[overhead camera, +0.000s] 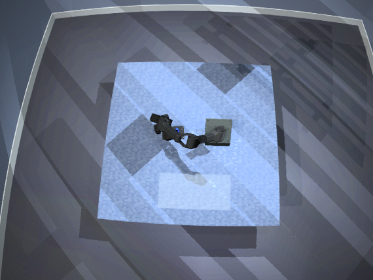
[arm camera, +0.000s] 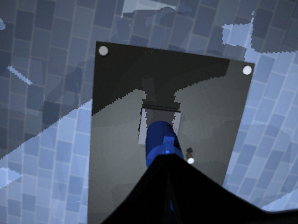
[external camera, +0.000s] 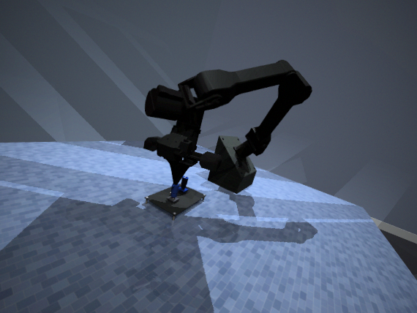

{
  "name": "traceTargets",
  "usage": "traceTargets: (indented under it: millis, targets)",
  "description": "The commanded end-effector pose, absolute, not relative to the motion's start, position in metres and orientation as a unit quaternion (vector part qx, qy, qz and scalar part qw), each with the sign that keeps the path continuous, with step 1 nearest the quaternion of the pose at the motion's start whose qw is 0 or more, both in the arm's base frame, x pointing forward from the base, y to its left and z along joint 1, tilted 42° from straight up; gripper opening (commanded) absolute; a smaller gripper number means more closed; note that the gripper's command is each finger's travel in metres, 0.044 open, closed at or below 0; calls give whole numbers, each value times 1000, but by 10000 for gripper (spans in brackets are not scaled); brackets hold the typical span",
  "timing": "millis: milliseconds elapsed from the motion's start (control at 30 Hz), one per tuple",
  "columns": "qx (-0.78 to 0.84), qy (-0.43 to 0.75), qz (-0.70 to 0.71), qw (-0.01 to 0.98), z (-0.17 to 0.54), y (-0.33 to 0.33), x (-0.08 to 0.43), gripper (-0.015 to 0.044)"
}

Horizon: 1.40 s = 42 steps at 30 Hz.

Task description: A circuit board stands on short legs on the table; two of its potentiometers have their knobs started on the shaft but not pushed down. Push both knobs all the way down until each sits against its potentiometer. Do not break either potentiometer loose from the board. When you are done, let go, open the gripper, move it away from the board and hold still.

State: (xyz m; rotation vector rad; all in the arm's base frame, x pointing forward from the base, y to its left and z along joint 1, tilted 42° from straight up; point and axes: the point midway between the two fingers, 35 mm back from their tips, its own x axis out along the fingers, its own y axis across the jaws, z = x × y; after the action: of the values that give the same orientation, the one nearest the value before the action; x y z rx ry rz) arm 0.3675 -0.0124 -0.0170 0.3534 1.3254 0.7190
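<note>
The dark circuit board point(overhead camera: 163, 136) point(external camera: 175, 209) point(arm camera: 112, 160) stands on short legs. One blue knob point(external camera: 175, 191) point(arm camera: 160, 137) stands upright over its potentiometer point(external camera: 173, 200) point(arm camera: 143, 127) on the near side in the exterior view. The other knob point(external camera: 185, 182) stands behind it, with blue at its base. My gripper point(external camera: 176, 183) point(arm camera: 166, 162) is shut and empty, pointing down, its tips at the top of the nearer knob and seemingly touching it. The fingers hide part of the board and most of the other knob in the wrist view. Any small gap under either knob is too small to tell.
The arm's grey base block point(overhead camera: 212, 125) point(external camera: 228, 173) stands beside the board, and the arm arches above. A small post point(arm camera: 190, 159) stands on the board beside the nearer knob. Screw heads point(arm camera: 103, 50) mark its corners. Shadows cross the table point(overhead camera: 196, 91) point(external camera: 110, 263).
</note>
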Motion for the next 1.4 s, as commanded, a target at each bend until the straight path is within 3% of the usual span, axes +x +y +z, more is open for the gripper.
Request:
traceTargets:
  millis: [0,300,600,867,1100,1367]
  targets:
    - [157,596,328,716,-12,-15,368,0]
    - [157,596,328,716,-3,-23,367,0]
    - [160,599,328,713,-7,-19,364,236]
    - [157,602,324,713,0,-35,275,440]
    - [158,601,326,712,1,-26,196,440]
    - [159,601,326,712,1,-25,194,440]
